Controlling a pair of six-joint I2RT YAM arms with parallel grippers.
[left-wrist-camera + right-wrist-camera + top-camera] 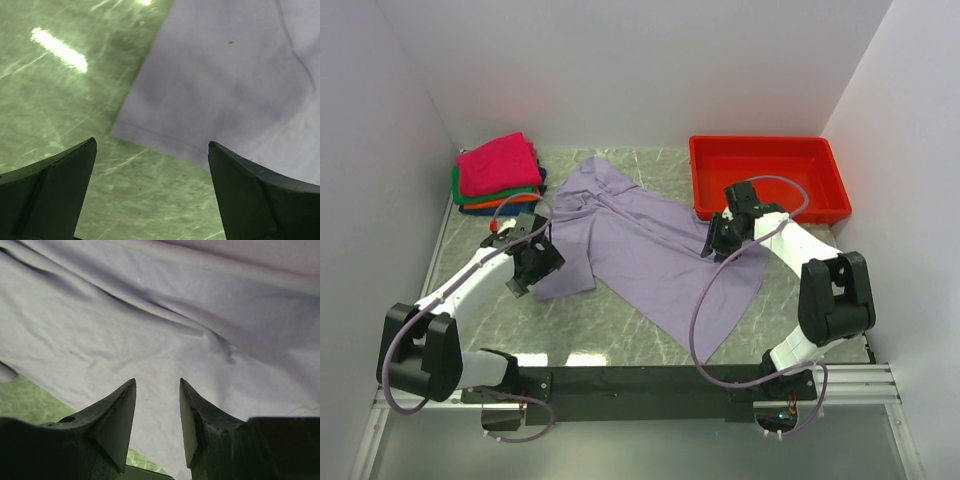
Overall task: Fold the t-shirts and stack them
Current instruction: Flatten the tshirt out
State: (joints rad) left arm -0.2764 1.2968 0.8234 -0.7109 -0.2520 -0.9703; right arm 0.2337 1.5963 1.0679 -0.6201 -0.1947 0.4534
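A pale lavender t-shirt (640, 250) lies spread and creased across the middle of the table. At the back left stands a stack of folded t-shirts (498, 168), magenta on top, with green, orange and dark blue below. My left gripper (527, 278) hovers at the lavender shirt's left hem corner (150, 131). Its jaws stand wide open in the left wrist view (151, 142), with nothing between them. My right gripper (718, 238) hangs over the shirt's right side. It is open (157, 380), and lavender cloth (165, 325) and a bit of green tabletop show below the gap.
A red plastic tray (712, 180) sits at the back right, close behind the right gripper. White walls close in the left, right and back. Green marbled tabletop (55, 110) shows to the left of the hem corner.
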